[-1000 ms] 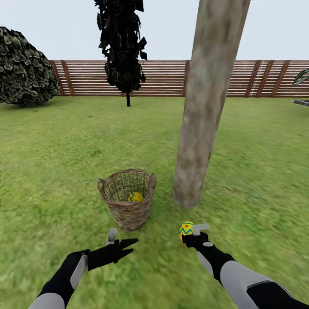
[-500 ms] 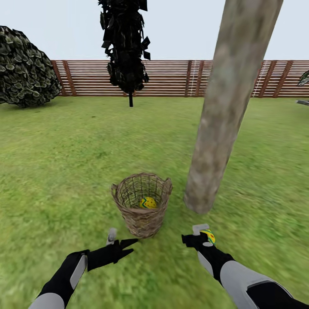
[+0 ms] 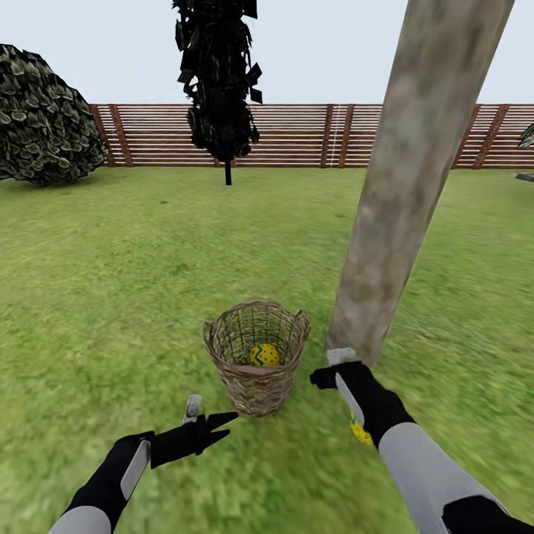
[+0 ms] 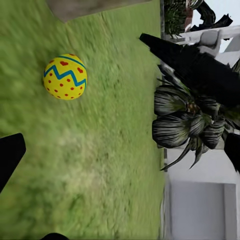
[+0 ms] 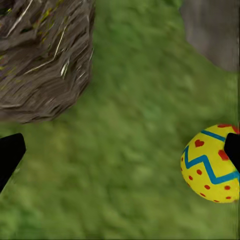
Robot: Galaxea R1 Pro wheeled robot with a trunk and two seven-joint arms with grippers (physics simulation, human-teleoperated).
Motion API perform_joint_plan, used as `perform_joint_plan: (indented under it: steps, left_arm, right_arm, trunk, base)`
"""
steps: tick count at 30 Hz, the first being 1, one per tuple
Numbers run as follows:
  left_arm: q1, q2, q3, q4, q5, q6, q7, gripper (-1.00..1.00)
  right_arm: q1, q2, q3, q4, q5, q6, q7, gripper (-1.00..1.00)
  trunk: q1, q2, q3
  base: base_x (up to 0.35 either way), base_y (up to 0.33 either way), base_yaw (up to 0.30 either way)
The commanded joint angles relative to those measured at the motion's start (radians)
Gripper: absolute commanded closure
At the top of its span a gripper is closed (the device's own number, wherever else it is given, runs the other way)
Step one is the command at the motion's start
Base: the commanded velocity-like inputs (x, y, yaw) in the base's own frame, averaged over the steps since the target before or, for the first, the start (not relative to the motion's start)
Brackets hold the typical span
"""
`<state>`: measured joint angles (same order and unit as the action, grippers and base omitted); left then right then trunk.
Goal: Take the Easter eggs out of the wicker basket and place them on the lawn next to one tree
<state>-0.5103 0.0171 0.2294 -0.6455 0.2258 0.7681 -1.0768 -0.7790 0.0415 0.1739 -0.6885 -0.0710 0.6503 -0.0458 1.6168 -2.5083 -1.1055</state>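
Note:
The wicker basket (image 3: 256, 371) stands on the lawn (image 3: 111, 297) just left of the tree (image 3: 411, 193). One Easter egg (image 3: 265, 354) lies inside it. Another egg (image 3: 360, 432) lies on the grass near the trunk's foot, partly under my right forearm; it appears again in the right wrist view (image 5: 212, 162) and the left wrist view (image 4: 65, 76). My right gripper (image 3: 331, 368) is open between basket and trunk, holding nothing, one fingertip (image 5: 232, 150) beside that egg. My left gripper (image 3: 210, 414) hangs open in front of the basket (image 5: 45, 55).
A brown slat fence (image 3: 297, 133) closes the garden at the back. A dark thin-trunked tree (image 3: 219, 81) and a bush (image 3: 44, 119) stand far left. A short palm (image 4: 185, 120) and a white wall show beyond the grass. Open grass lies all around.
The egg still lies on the grass, and the right gripper moved forward toward the trunk. The view shifted, so basket and tree sit further right. Left arm unchanged.

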Motion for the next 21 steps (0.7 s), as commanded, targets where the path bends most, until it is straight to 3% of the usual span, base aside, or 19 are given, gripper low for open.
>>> perform_joint_plan:
  steps: [1,6,7,9,12,17,21]
  left_arm:
    - [0.000,0.000,0.001,0.000,0.003,0.006,-0.001,-1.00]
    - [0.000,0.001,0.001,0.000,0.001,0.005,0.001,-1.00]
    - [0.000,0.002,0.001,0.000,0.000,0.005,0.001,-1.00]
    - [0.000,0.012,0.001,0.000,0.000,0.005,0.001,-1.00]
    - [0.000,0.019,0.001,-0.001,0.002,0.005,-0.002,-1.00]
    - [0.000,0.020,0.001,-0.001,0.003,0.005,-0.004,-1.00]
    - [0.000,0.021,0.001,-0.002,0.003,0.005,-0.005,-1.00]
  right_arm:
    - [0.002,0.002,-0.009,-0.063,-0.007,0.048,-0.006,-1.00]
    - [0.009,0.005,-0.040,-0.322,-0.008,0.291,-0.006,-1.00]
    - [0.010,0.007,-0.067,-0.388,-0.008,0.326,-0.006,-1.00]
    - [0.010,0.008,-0.110,-0.456,-0.009,0.344,-0.006,-1.00]
    - [0.021,0.011,-0.134,-0.521,-0.009,0.351,-0.006,-1.00]
    - [0.102,0.012,-0.138,-0.668,-0.007,0.354,-0.006,-1.00]
    - [0.111,0.012,-0.136,-0.673,-0.007,0.353,-0.006,-1.00]
  trunk:
    - [0.000,0.000,-0.001]
    - [0.000,0.000,-0.001]
    - [0.000,0.000,-0.001]
    - [0.000,0.000,-0.001]
    - [0.000,0.000,-0.001]
    - [0.000,0.000,-0.001]
    - [0.000,0.000,-0.001]
  base:
    - [0.000,0.000,0.000]
    - [0.000,0.000,0.000]
    - [0.000,0.000,0.000]
    - [0.000,0.000,0.000]
    - [0.000,0.000,0.000]
    - [0.000,0.137,0.000]
    - [0.062,0.295,0.000]
